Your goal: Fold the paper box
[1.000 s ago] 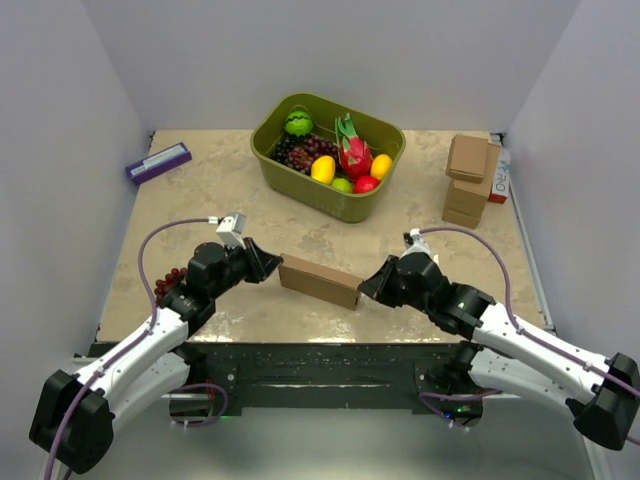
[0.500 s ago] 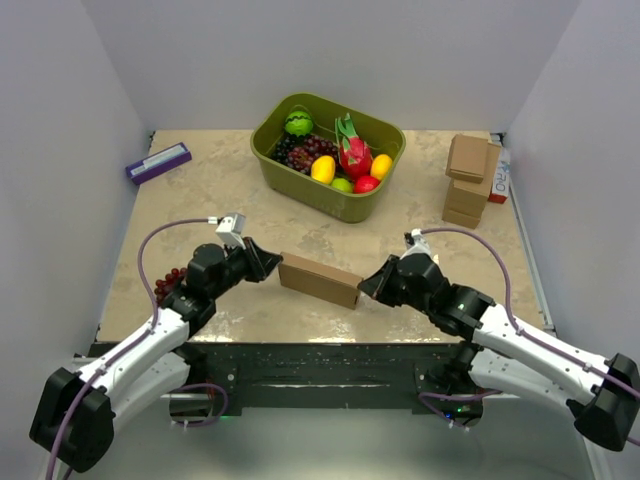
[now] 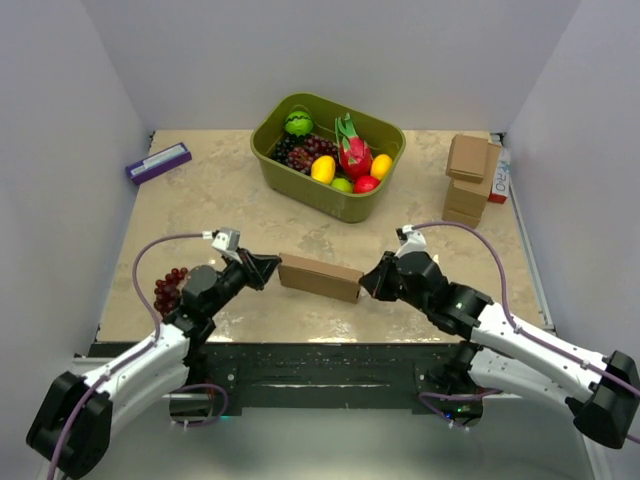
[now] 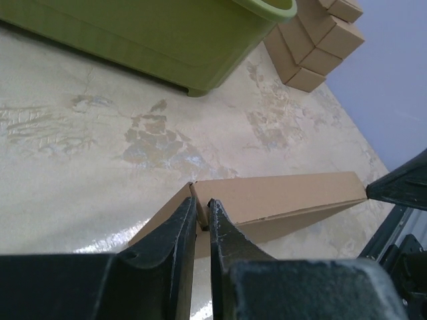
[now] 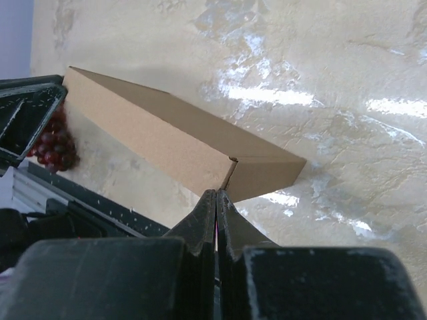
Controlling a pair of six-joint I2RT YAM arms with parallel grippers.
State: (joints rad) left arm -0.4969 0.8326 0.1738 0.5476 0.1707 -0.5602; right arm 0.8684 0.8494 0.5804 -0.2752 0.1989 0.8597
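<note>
Grapes [image 3: 170, 290], a dark red bunch, lay near the left front of the marbled table [image 3: 220, 200], just beside the left arm. Well behind them, by the left wall, sat a flat purple box [image 3: 158, 162].

The left gripper [image 3: 270, 268] reached in low toward the table's middle. In its wrist view the two black fingers [image 4: 183, 227] stood only a narrow slit apart, with the corner edge of the paper box's near end caught between their tips.

The paper box [image 3: 320, 278] stood on its long narrow edge on the table between the two arms, a thin, closed brown rectangle. Its long side ran across the front of the table, with the right end angled slightly nearer the arms.

Behind it, well apart, stood an olive-green tub [image 3: 310, 195] filled with toy fruit: a watermelon [image 3: 298, 123], more grapes, a dragon fruit [image 3: 352, 152], a yellow mango [image 3: 322, 168] and smaller round pieces.

The right gripper [image 3: 366, 284] met the box's right end. Its wrist view showed the fingers [image 5: 203, 220] pressed fully together with nothing between them, their joined tips touching the lower edge by the end seam.

At the far right, near the wall, rose a stack of small cardboard boxes [image 3: 468, 180].
</note>
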